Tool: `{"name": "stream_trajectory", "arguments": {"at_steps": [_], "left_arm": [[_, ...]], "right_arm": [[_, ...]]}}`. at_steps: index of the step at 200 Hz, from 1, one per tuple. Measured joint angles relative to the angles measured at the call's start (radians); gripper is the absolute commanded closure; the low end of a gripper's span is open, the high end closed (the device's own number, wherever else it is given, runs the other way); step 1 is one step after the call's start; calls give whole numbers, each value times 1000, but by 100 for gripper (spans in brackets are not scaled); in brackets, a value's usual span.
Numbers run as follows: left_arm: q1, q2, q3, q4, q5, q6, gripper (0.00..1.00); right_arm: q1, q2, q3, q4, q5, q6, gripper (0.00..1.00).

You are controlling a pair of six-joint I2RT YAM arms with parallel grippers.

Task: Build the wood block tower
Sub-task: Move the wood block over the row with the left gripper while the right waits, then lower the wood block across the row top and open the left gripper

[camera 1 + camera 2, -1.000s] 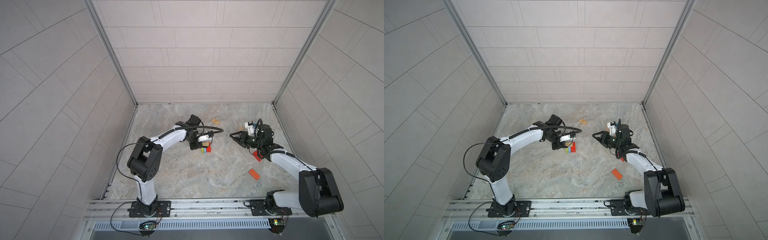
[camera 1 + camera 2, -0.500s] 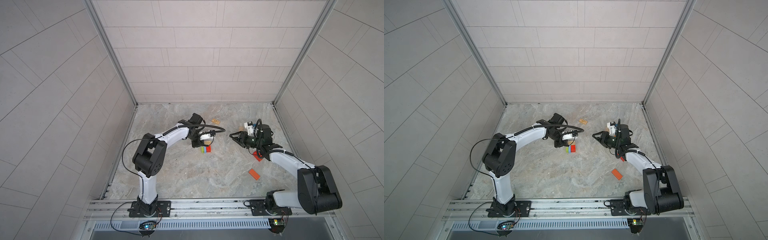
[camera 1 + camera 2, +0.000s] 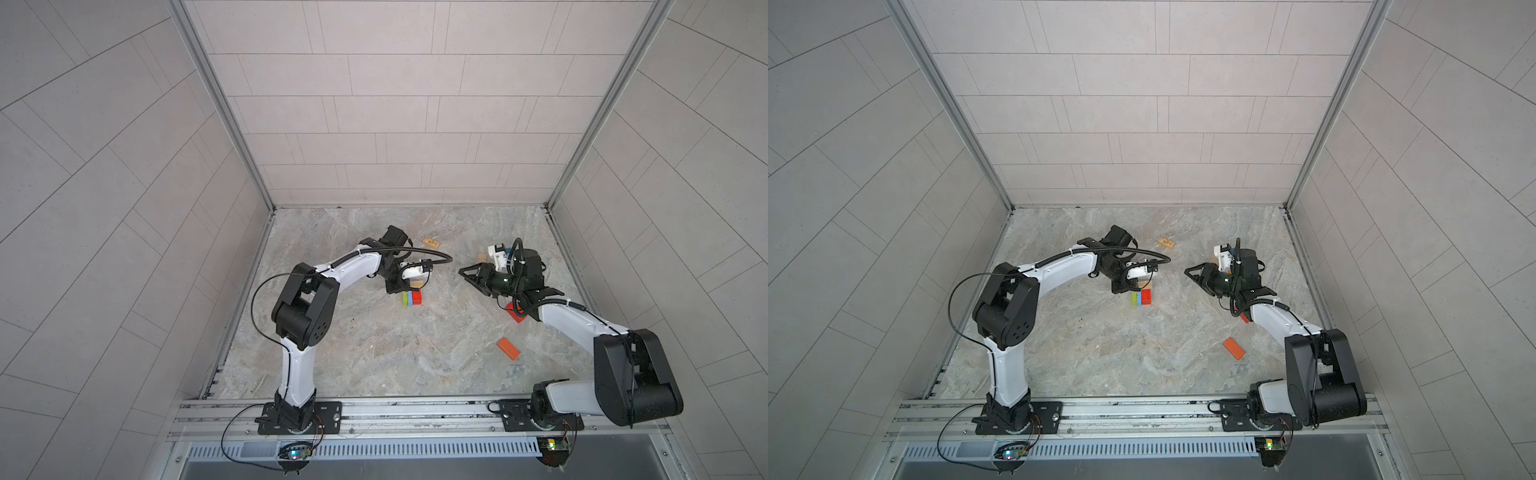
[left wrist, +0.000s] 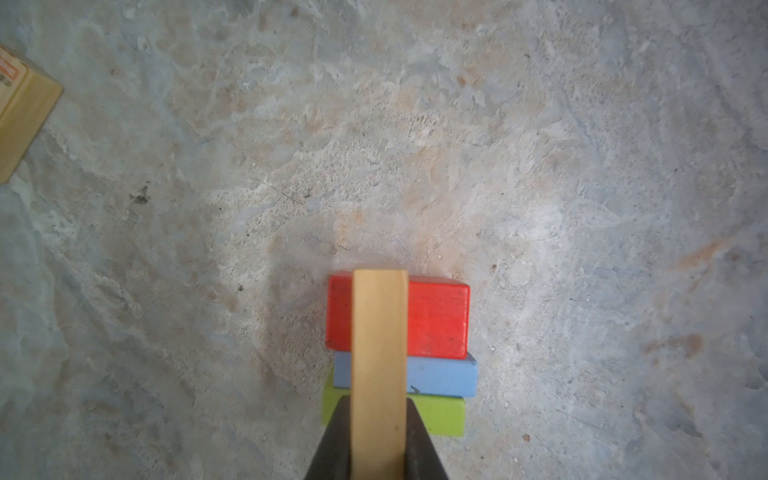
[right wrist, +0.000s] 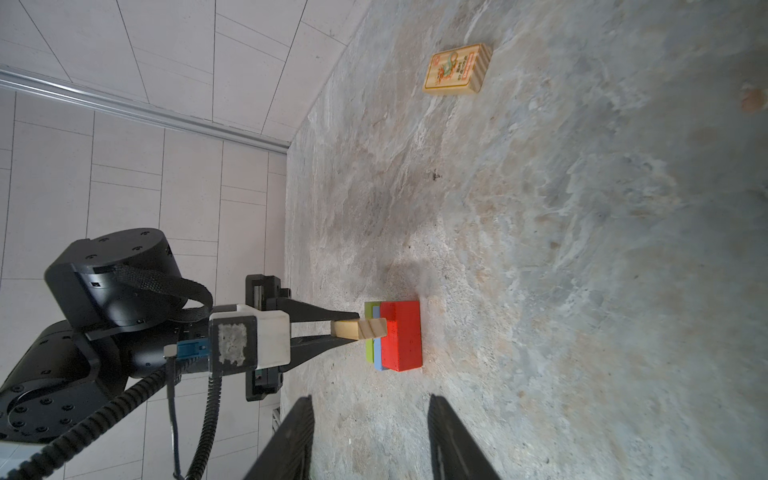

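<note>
The left fingers (image 4: 336, 440) clamp a tan plank (image 4: 379, 353) crosswise just over the red-blue-green row (image 4: 436, 320) on the table (image 4: 582, 208), so letting go tilted or off-centre could tip it off or scatter the row; the right fingers (image 5: 453, 440) hang half-open, empty.

On your marbled grey tabletop (image 3: 395, 357) you have a green block (image 3: 404, 298), blue block (image 3: 410, 298) and red block (image 3: 417, 296) touching side by side, a printed tan block (image 3: 431, 242) behind them, and an orange block (image 3: 508, 348) well apart.

Red block (image 4: 436, 320), blue block (image 4: 440, 380), green block (image 4: 441, 416), tan plank (image 4: 379, 353).
</note>
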Motion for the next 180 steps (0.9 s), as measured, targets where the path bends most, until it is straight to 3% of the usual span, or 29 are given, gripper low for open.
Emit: {"name": "stream_trajectory", "arguments": {"at_steps": [72, 180], "left_arm": [[0, 8, 4, -2, -1, 3, 86], [0, 8, 4, -7, -11, 10, 86]], "right_arm": [[0, 3, 0, 1, 0, 0, 55], [0, 16, -13, 7, 0, 0, 56]]}}
